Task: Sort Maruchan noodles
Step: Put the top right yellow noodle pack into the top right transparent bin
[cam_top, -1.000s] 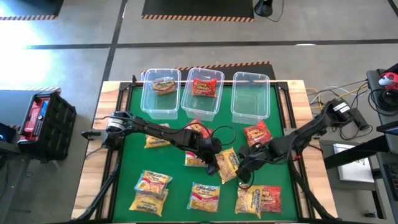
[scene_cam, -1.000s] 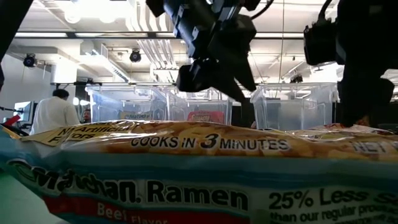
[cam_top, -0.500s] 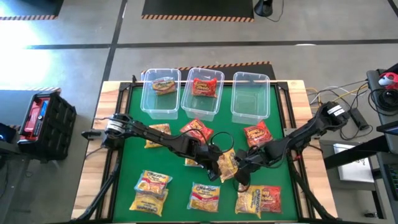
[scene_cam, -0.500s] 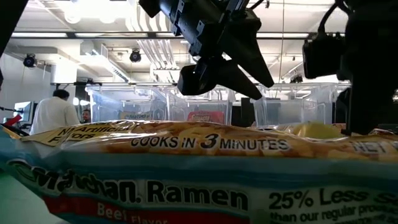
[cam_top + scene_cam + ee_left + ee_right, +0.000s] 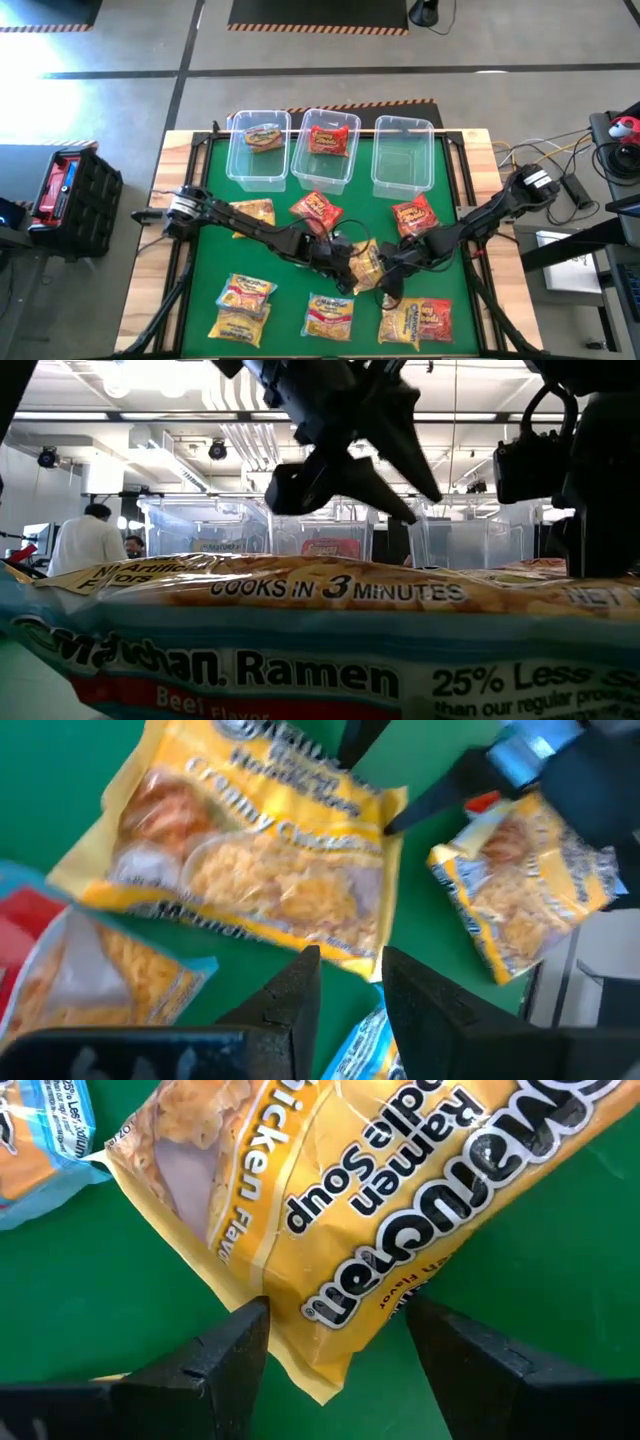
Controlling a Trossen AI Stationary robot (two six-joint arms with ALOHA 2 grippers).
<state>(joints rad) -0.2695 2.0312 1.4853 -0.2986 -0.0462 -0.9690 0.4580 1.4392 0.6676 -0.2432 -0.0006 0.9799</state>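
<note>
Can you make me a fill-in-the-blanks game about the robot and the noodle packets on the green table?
1. The number of clear bins at the far edge of the table is ____.
2. The bin that has no noodle packet in it is the one on the ____.
3. The right gripper hangs over a packet coloured ____.
4. The left gripper has its fingers ____.

Missing words: three; right; yellow; slightly open

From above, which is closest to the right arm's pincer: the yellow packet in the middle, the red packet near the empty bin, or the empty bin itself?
From the right pincer:
1. Yellow packet, right at its tip, mid-table.
2. Red packet, behind it, toward the bins.
3. Empty bin, at the far edge.
</note>
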